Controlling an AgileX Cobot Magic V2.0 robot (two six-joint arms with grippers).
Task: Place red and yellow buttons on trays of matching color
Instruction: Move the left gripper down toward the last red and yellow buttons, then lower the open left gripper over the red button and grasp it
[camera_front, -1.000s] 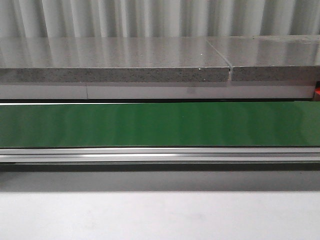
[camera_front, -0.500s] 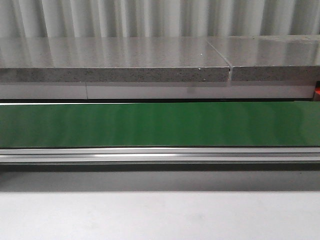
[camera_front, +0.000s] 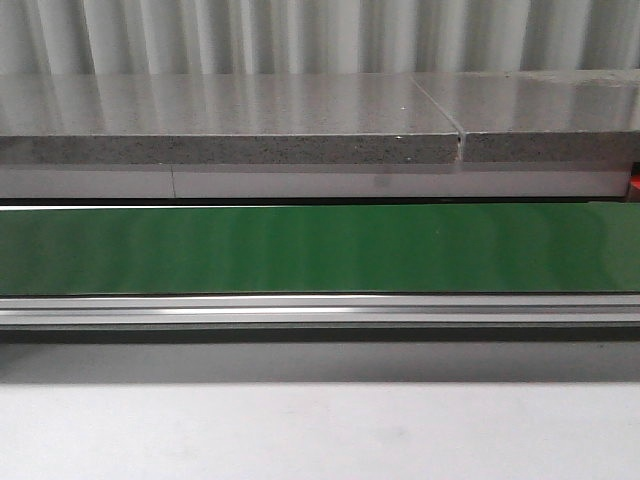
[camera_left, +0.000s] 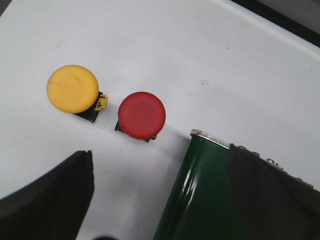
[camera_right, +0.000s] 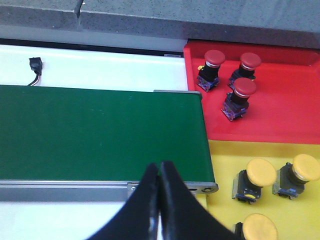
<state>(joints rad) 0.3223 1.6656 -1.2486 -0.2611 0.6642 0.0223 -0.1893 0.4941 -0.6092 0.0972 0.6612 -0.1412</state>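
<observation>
Nothing has changed in the front view over the last second: the green belt (camera_front: 320, 248) lies bare from end to end, with no button riding on it and neither arm in sight. That suggests a pause between picks, not a move under way.

On the left, the left gripper (camera_left: 160, 200) hangs with its jaws spread wide and holding nothing, above the white worktop (camera_left: 200, 50). A yellow button (camera_left: 73, 89) and a red button (camera_left: 142, 113) stand side by side there, close but apart, just off the belt's end; both wait to be sorted.

On the right, the right gripper (camera_right: 159, 200) has its jaws pressed together on nothing, over the near edge of the belt. Past the belt's end, the red tray (camera_right: 280, 120) holds three red buttons and the yellow tray (camera_right: 225, 160) at least three yellow ones.
</observation>
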